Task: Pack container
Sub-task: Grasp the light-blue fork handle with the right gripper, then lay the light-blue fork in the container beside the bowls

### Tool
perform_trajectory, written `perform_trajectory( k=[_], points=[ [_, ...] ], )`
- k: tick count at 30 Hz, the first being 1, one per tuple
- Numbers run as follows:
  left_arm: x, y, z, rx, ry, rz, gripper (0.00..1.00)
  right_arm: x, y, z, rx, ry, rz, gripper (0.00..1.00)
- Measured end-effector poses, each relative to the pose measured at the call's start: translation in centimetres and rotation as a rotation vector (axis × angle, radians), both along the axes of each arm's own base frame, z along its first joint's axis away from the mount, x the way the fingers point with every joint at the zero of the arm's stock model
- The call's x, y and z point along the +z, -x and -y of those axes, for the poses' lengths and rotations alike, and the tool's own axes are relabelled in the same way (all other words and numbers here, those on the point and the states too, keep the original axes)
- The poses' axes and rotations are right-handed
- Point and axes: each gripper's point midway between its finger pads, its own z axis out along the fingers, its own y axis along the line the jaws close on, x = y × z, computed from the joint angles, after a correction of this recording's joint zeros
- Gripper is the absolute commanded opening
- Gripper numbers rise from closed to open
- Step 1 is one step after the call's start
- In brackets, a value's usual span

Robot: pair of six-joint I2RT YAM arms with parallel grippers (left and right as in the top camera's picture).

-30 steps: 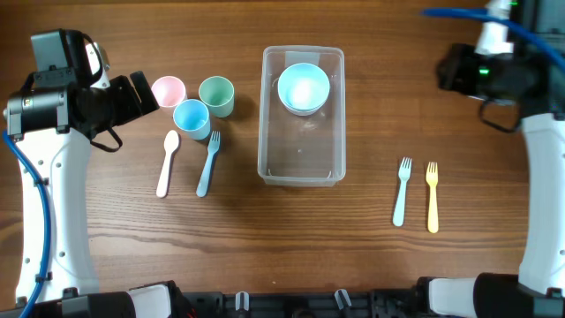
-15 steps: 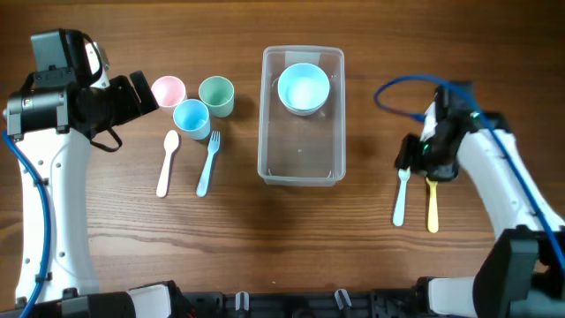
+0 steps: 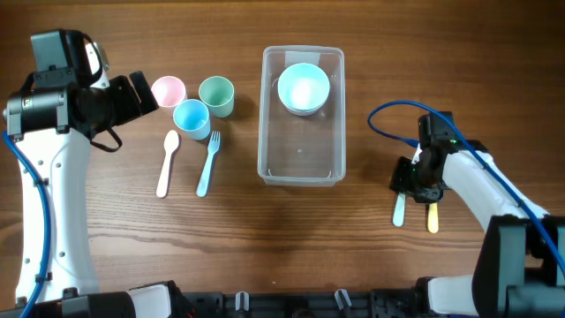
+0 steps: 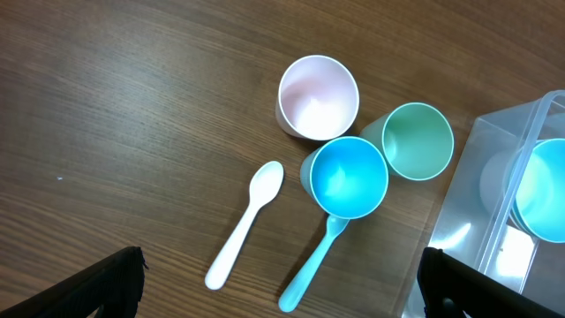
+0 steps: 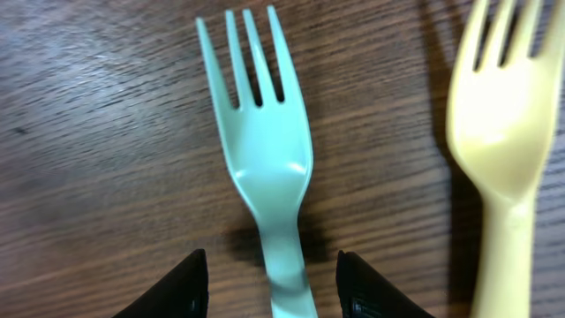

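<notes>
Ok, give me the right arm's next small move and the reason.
Probably close the right gripper on the pale blue fork: its open fingers straddle the handle, the yellow fork lies apart beside it, and the container holds only a bowl so far.

Bright, even overhead light w/ soft shadows; right wrist view slightly blurry (yellow fork [image 5: 503, 132] esp.), container [image 4: 468, 238] glints.
</notes>
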Motion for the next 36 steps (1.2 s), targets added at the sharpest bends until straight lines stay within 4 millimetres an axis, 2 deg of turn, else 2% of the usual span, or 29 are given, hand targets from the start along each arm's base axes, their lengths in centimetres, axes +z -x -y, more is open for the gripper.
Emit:
perform_trajectory(
  k=[1,5,11,13,16,18,19,21,25,28,30,32,33,36],
  points=[
    [0.0,0.0,0.0,0.000,0.000,0.000,1.00,-0.4,-0.1,0.0,-0.004,-0.001,-0.007,0.36],
    [0.0,0.0,0.0,0.001,0.000,0.000,1.00,-0.8,-0.2,0.3,-0.020,0.014,-0.019,0.04],
    [0.0,0.0,0.0,0.000,0.000,0.000,1.00,-0.6,-0.4,0.3,-0.022,0.017,-0.017,0.04],
    [0.0,0.0,0.0,0.000,0.000,0.000,1.00,0.1,-0.1,0.3,-0.022,0.017,-0.027,0.04],
    [0.0,0.0,0.0,0.000,0.000,0.000,1.00,3.6,-1.3,0.2,-0.007,0.018,0.059,0.04],
    [0.0,0.0,0.0,0.000,0.000,0.000,1.00,8.4,-3.0,-1.1,0.070,0.015,0.215,0.04],
    [0.0,0.0,0.0,0.000,0.000,0.000,1.00,9.5,-3.3,-1.7,0.104,0.016,0.245,0.04],
    [0.0,0.0,0.0,0.000,0.000,0.000,1.00,13.0,-3.8,-4.6,0.259,0.005,0.357,0.05],
    [0.0,0.0,0.0,0.000,0.000,0.000,1.00,20.8,-4.1,-14.0,0.762,-0.041,0.636,0.04],
    [0.0,0.0,0.0,0.000,0.000,0.000,0.99,24.1,-4.1,-18.4,0.986,-0.062,0.782,0.04],
    [0.0,0.0,0.0,0.000,0.000,0.000,1.00,24.1,-4.3,-20.5,1.131,-0.062,0.806,0.04],
    [0.0,0.0,0.0,0.000,0.000,0.000,1.00,20.9,-5.1,-22.4,1.263,-0.056,0.717,0.04],
    [0.0,0.0,0.0,0.000,-0.001,0.001,1.00,19.3,-5.3,-22.4,1.304,-0.044,0.652,0.04],
    [0.0,0.0,0.0,0.000,0.000,0.000,1.00,15.0,-7.6,-23.1,1.425,0.019,0.540,0.04]
  ],
)
